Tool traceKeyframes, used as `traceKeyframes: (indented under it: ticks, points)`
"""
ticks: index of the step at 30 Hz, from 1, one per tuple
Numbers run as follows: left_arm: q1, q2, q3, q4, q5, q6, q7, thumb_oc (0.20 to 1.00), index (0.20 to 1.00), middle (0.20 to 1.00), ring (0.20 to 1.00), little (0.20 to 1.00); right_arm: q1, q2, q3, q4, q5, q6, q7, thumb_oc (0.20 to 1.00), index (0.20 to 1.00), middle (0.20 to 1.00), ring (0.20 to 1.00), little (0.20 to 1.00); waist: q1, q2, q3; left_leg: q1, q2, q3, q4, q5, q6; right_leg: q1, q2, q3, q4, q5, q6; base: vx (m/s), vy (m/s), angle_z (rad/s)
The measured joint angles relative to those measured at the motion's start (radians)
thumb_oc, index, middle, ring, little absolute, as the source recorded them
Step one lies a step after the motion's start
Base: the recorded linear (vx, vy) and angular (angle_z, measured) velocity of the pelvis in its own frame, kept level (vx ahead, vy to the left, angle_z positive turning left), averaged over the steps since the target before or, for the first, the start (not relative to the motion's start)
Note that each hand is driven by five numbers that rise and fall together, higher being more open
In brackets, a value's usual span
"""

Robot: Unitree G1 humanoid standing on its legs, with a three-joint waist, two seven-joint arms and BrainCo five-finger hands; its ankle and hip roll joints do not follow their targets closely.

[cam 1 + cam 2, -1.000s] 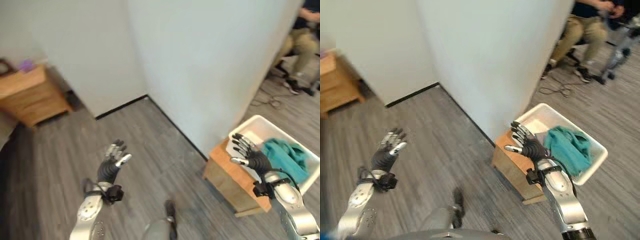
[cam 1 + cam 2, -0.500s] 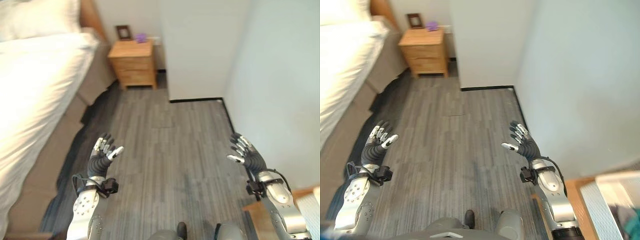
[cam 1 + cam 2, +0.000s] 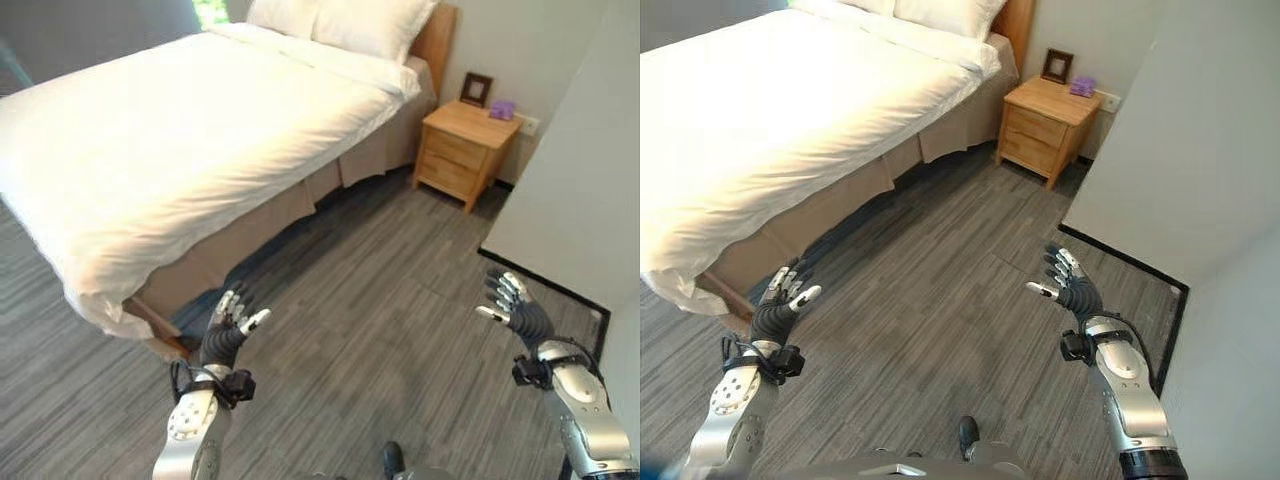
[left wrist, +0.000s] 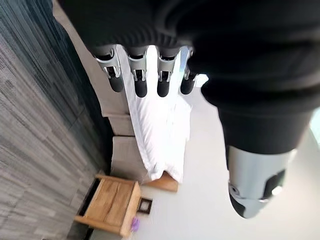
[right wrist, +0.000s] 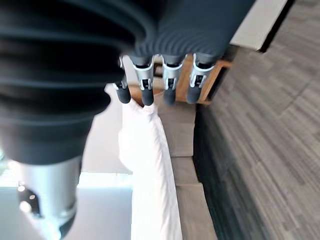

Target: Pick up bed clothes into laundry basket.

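Observation:
A large bed point(image 3: 190, 130) with a white cover and white pillows point(image 3: 345, 18) stands ahead and to the left; no loose clothes are visible on it. My left hand point(image 3: 226, 335) is raised over the floor near the bed's foot corner, fingers straight, holding nothing. My right hand point(image 3: 516, 312) is raised at the right over the floor, fingers spread and empty. The bed's white cover point(image 4: 155, 130) also appears past the left hand's fingers point(image 4: 141, 82), and the bed's edge point(image 5: 150, 165) past the right hand's fingers point(image 5: 170, 85).
A wooden nightstand point(image 3: 463, 150) with a small picture frame point(image 3: 476, 88) and a purple object point(image 3: 502, 108) stands by the headboard. A pale wall point(image 3: 585, 190) with a dark skirting strip closes the right side. Grey wood floor point(image 3: 380, 330) lies between bed and wall.
The camera has swung left: the basket with the teal cloth and the wooden stand have left the picture, and most of the bed has come in. Both hands stay raised and open.

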Motion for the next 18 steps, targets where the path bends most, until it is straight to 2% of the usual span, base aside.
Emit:
traceKeyframes:
  ticks: [1,2,3,4,5,6,8,9,12,14,15,18]
  points:
    - [-0.008,0.004,-0.004,-0.014,0.000,-0.005,0.001,1.000,1.000,1.000,1.000,1.000,0.004,-0.008,-0.001,0.005,0.000,-0.002,0.001,1.000,1.000,1.000,1.000,1.000,0.004,-0.003,0.006,-0.016,0.041,0.088,0.005,-0.008,-0.005,-0.004,0.009,-0.025,0.010,-0.017,-0.017,-0.09,-0.187,0.89]
    - [0.003,0.015,-0.006,-0.019,0.000,-0.005,0.002,1.000,1.000,1.000,1.000,1.000,0.006,-0.009,0.000,0.007,-0.001,-0.003,0.000,1.000,1.000,1.000,1.000,1.000,0.008,-0.002,0.010,-0.028,0.065,0.154,-0.003,-0.010,0.000,-0.013,0.014,-0.048,0.030,-0.029,-0.022,-0.07,-0.168,0.71]
    - [0.008,0.019,-0.009,-0.018,0.000,-0.003,0.002,1.000,1.000,1.000,1.000,1.000,0.013,-0.010,-0.004,-0.002,-0.001,-0.008,-0.001,1.000,1.000,1.000,1.000,1.000,-0.004,0.003,0.017,-0.040,0.099,0.278,-0.011,-0.013,0.002,-0.008,0.012,-0.093,0.027,-0.034,-0.027,-0.03,-0.111,1.07]
    - [0.004,0.018,-0.012,-0.017,0.000,0.001,0.002,1.000,1.000,1.000,1.000,1.000,0.039,0.002,-0.021,-0.013,-0.002,-0.010,-0.002,1.000,1.000,1.000,1.000,1.000,-0.023,-0.005,0.031,-0.052,0.128,0.389,0.001,-0.025,0.010,-0.012,0.000,-0.135,0.027,-0.054,-0.033,-0.05,-0.046,1.13]
    - [0.015,0.021,-0.013,-0.018,0.002,0.006,0.003,1.000,1.000,1.000,1.000,1.000,0.056,0.033,-0.024,-0.014,-0.004,-0.008,-0.005,1.000,1.000,1.000,1.000,1.000,-0.021,-0.028,0.040,-0.052,0.137,0.458,0.013,-0.028,0.005,-0.013,-0.031,-0.152,0.031,-0.058,-0.030,0.01,-0.001,1.25]
    - [0.016,0.022,-0.026,-0.019,0.002,0.014,0.001,1.000,1.000,1.000,1.000,1.000,0.079,0.063,-0.029,-0.035,-0.006,-0.009,-0.016,1.000,1.000,1.000,1.000,1.000,-0.032,-0.023,0.045,-0.036,0.140,0.530,-0.001,-0.026,0.001,-0.011,-0.059,-0.178,0.028,-0.058,-0.013,0.02,0.023,0.85]
    - [0.016,0.021,-0.037,-0.022,0.014,0.015,0.000,1.000,1.000,1.000,1.000,1.000,0.079,0.062,-0.032,-0.041,-0.009,-0.009,-0.022,1.000,1.000,1.000,1.000,1.000,-0.053,0.034,0.041,0.011,0.154,0.505,-0.068,-0.016,-0.013,-0.013,-0.046,-0.197,0.032,-0.055,0.005,0.04,0.037,0.49]
    - [0.010,0.022,-0.035,-0.024,0.039,0.018,0.002,1.000,1.000,1.000,1.000,1.000,0.087,0.075,-0.026,-0.036,-0.010,-0.008,-0.029,1.000,1.000,1.000,1.000,1.000,-0.054,0.048,0.039,0.018,0.140,0.487,-0.102,0.016,-0.024,-0.010,-0.059,-0.191,0.032,-0.050,0.032,0.04,0.037,0.19]
    - [0.009,0.024,-0.022,-0.040,0.050,0.017,0.005,1.000,1.000,1.000,1.000,1.000,0.110,0.075,-0.026,-0.038,-0.010,-0.008,-0.031,1.000,1.000,1.000,1.000,1.000,-0.052,0.050,0.028,0.021,0.106,0.485,-0.125,0.031,-0.003,-0.008,-0.089,-0.186,0.022,-0.031,0.060,0.02,0.053,0.14]
    - [0.014,0.024,-0.013,-0.050,0.052,0.017,0.009,0.533,0.533,0.533,0.533,0.533,0.110,0.074,-0.016,-0.037,-0.011,-0.007,-0.030,1.000,1.000,1.000,1.000,1.000,-0.050,0.043,0.018,0.029,0.089,0.482,-0.142,0.050,0.005,-0.001,-0.101,-0.186,-0.001,-0.016,0.071,0.01,0.052,0.09]
    - [0.022,0.024,-0.013,-0.050,0.069,0.017,0.011,0.200,0.200,0.200,0.200,0.200,0.108,0.074,-0.006,-0.037,-0.012,-0.006,-0.031,1.000,1.000,1.000,1.000,1.000,-0.052,0.039,0.010,0.034,0.082,0.477,-0.151,0.055,0.007,0.009,-0.106,-0.188,-0.017,-0.005,0.070,0.01,0.034,0.08]
    - [0.037,0.025,-0.012,-0.051,0.077,0.017,0.011,0.200,0.200,0.200,0.200,0.200,0.102,0.075,0.016,-0.037,-0.016,-0.006,-0.029,1.000,1.000,1.000,1.000,1.000,-0.051,0.028,-0.006,0.039,0.076,0.472,-0.152,0.056,0.008,0.029,-0.109,-0.192,-0.050,0.010,0.076,0.01,0.034,0.07]
